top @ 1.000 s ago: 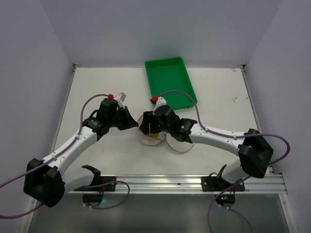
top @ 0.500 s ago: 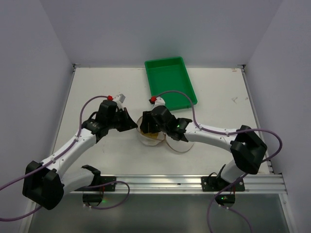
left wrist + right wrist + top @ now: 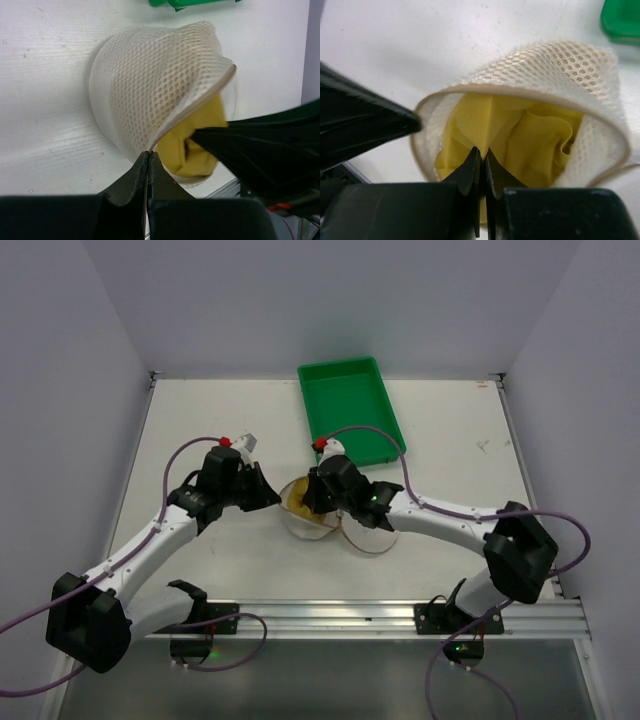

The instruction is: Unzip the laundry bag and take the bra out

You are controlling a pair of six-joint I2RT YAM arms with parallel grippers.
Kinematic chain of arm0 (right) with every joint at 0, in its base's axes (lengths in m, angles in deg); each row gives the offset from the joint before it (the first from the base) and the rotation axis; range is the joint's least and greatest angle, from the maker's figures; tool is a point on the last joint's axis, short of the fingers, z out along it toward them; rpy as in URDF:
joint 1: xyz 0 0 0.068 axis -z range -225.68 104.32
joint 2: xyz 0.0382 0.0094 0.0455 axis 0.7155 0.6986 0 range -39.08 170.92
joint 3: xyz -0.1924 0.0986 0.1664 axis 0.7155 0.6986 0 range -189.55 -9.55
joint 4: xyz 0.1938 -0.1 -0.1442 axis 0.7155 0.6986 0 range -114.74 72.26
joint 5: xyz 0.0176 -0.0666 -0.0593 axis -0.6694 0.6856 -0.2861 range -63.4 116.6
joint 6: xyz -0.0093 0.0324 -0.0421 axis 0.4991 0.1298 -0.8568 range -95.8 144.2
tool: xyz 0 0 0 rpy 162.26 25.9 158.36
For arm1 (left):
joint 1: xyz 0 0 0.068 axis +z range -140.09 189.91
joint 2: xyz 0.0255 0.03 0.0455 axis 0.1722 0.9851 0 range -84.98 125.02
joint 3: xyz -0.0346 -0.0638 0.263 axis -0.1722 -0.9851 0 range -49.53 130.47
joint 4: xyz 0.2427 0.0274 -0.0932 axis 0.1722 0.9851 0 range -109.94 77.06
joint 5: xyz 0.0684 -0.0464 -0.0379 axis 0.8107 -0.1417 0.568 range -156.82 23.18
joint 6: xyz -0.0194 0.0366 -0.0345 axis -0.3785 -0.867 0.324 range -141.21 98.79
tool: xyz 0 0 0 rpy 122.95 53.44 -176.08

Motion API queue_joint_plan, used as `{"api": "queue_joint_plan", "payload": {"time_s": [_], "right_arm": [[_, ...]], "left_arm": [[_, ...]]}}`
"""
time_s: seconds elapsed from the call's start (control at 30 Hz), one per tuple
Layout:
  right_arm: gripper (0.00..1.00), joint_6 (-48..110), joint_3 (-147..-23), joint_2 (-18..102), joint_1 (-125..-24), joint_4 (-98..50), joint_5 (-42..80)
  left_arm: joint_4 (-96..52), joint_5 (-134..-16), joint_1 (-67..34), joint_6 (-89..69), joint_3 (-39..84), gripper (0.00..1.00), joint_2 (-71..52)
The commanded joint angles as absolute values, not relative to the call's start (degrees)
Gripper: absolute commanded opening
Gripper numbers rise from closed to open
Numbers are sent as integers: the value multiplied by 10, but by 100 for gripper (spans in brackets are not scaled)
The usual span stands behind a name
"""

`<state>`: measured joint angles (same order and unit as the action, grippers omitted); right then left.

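Left hand (image 3: 149, 157) pinches laundry bag (image 3: 145, 85) rim | right hand (image 3: 481, 153) grips bra (image 3: 530, 145)

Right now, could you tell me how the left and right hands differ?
The left hand pinches the bag by its rim, from outside; the right hand reaches into the open mouth and pinches the yellow bra. Both hands are shut, fingertips pressed together.

From above, the right gripper (image 3: 310, 502) covers much of the laundry bag (image 3: 298, 525), but leaves a good patch of the yellow bra (image 3: 540, 145) in view. Both wrist views cut the green tray (image 3: 622, 17) off at their top edges.
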<state>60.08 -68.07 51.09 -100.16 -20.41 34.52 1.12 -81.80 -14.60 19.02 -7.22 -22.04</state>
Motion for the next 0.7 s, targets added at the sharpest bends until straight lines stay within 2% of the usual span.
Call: {"api": "queue_joint_plan", "payload": {"time_s": [0.0, 0.17, 0.3, 0.5, 0.67], "right_arm": [[0, 544, -692, 412, -997, -196, 323], [0, 478, -715, 314, -995, -163, 232], [0, 470, -740, 269, -968, -158, 215], [0, 476, -841, 271, -899, -161, 117], [0, 443, -940, 299, -874, -154, 118]], "left_arm": [[23, -796, -150, 171, -67, 0, -217], [18, -796, -150, 175, -71, 0, -197], [11, -804, -150, 175, -69, 0, -191], [13, -804, -150, 173, -72, 0, -186], [18, -809, -150, 176, -77, 0, -186]]}}
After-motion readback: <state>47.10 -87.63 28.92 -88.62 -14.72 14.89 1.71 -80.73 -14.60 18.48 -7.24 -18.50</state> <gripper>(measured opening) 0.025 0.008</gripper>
